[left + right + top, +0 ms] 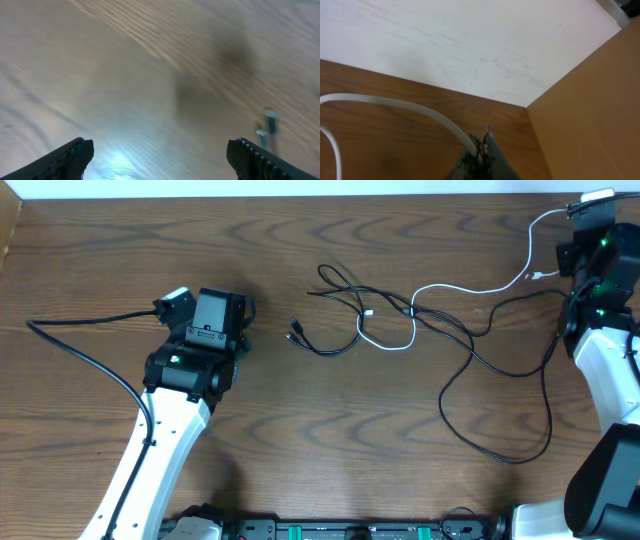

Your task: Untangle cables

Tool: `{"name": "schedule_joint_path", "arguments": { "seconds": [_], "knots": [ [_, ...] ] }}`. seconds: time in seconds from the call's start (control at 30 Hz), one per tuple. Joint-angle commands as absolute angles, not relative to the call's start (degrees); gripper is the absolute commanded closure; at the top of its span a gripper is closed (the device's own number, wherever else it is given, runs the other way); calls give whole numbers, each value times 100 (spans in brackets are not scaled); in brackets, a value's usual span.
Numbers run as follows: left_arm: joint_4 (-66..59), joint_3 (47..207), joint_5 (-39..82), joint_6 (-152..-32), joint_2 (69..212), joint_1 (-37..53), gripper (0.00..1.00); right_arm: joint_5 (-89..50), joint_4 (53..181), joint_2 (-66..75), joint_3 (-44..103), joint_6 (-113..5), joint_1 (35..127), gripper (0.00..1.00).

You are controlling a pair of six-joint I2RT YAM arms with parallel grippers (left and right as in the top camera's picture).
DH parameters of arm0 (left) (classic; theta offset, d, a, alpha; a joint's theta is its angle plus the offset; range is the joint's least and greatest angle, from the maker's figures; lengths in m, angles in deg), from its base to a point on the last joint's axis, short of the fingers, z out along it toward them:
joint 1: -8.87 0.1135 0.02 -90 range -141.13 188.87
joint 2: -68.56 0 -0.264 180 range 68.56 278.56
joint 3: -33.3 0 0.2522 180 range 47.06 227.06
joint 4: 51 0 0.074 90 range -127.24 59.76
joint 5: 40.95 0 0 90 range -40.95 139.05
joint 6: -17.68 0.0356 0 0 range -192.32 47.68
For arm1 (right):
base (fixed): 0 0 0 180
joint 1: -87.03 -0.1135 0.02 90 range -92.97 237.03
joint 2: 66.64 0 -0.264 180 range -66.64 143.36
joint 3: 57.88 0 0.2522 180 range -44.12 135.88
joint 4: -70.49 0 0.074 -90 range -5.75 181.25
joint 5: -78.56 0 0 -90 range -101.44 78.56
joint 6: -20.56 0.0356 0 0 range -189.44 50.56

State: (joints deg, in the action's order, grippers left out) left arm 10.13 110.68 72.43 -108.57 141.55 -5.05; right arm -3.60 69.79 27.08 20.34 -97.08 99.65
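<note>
Cables (411, 312) are lying in a loose tangle on the counter (330, 450), a little right of its middle and nearer the far edge. The black cables (340, 292) are crossing and looping there. One is sending two small plugs (294, 330) out toward the left edge, and another is sweeping in a wide loop toward the near right part of the counter. The white cable (470, 288) is making a small loop inside the tangle, then running off to the far right corner. The right fingers (490, 157) are sitting in that corner, pressed together and clamping the white cable, which is curving away from their tips in the wrist view. The left fingers (75, 155) are hanging over bare wood toward the left edge, apart from the tangle. They are spread wide and gripping nothing, and the plugs are showing blurred just beyond one tip.
</note>
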Motion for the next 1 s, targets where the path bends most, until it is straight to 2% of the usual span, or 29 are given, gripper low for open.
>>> {"name": "schedule_joint_path", "arguments": {
  "seconds": [0.0, 0.1, 0.33, 0.7, 0.97],
  "knots": [
    [710, 11105, 6076, -10389, 14230, -511, 9, -419, 6986, 2646, 2146, -9515, 9937, 99],
    [502, 11107, 5610, -9742, 14389, -605, 9, -570, 7001, 2646, 2146, -9474, 9937, 99],
    [327, 11247, 5396, -9014, 15264, -902, 10, -1189, 7102, 2646, 2144, -8724, 9934, 99],
    [-652, 12019, 5783, -8509, 15764, -1399, 5, -1761, 7458, 2646, 2144, -8573, 9937, 99],
    [-121, 13315, 5695, -7860, 16568, -1626, 2, -1764, 7552, 2646, 2144, -8573, 9937, 99]
  ]
}}
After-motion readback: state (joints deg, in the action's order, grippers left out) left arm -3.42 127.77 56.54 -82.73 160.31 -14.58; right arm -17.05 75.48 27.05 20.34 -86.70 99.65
